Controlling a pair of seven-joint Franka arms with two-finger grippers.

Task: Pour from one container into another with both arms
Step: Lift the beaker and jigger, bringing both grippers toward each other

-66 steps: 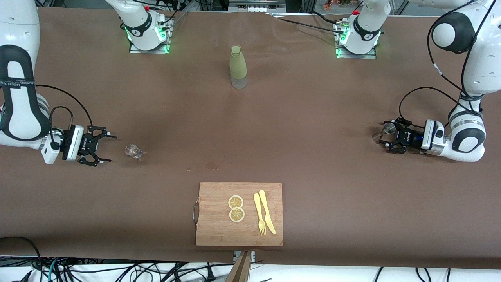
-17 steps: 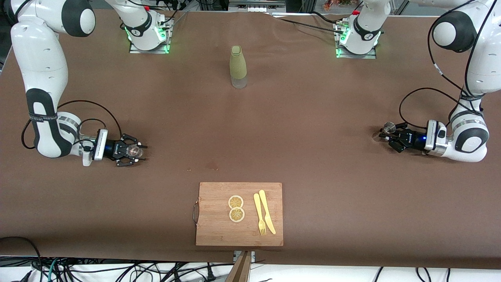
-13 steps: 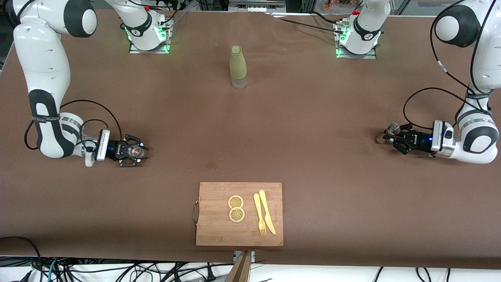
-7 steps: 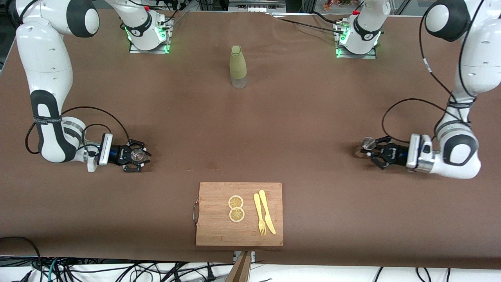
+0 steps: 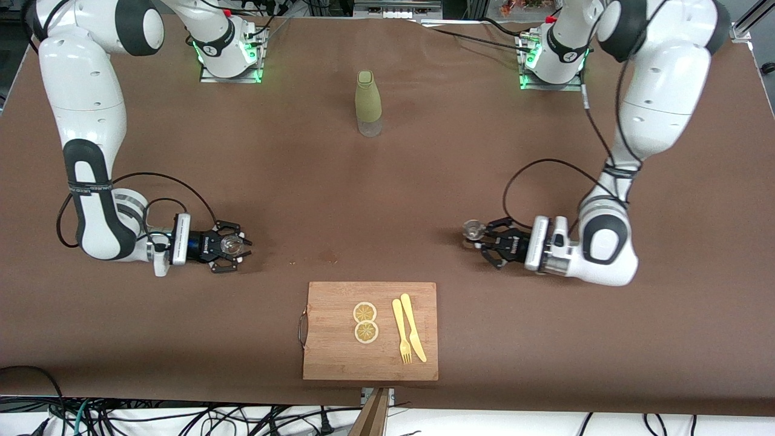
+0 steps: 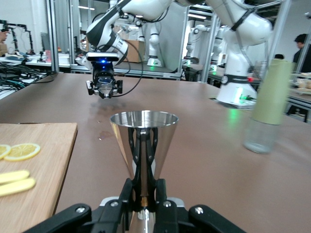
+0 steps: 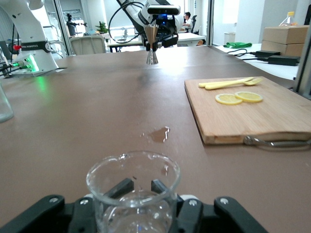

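Observation:
My left gripper (image 5: 482, 238) is shut on a steel cone-shaped jigger (image 5: 473, 229), held upright low over the table toward the left arm's end of the cutting board. In the left wrist view the jigger (image 6: 144, 143) stands between the fingers of the left gripper (image 6: 144, 196). My right gripper (image 5: 235, 245) is shut on a small clear glass (image 5: 229, 244), upright and low over the table toward the right arm's end. The right wrist view shows the glass (image 7: 133, 187) in the right gripper (image 7: 139, 188), and the jigger (image 7: 152, 48) facing it in the distance.
A wooden cutting board (image 5: 330, 357) with two lemon slices (image 5: 365, 322) and a yellow plastic fork and knife (image 5: 408, 330) lies near the front edge. A tall olive-green bottle (image 5: 367, 103) stands between the arm bases. A small wet spot (image 5: 330, 257) marks the table.
The left arm has carried the jigger a long way toward the table's middle. The right arm has moved the glass a little toward the middle as well.

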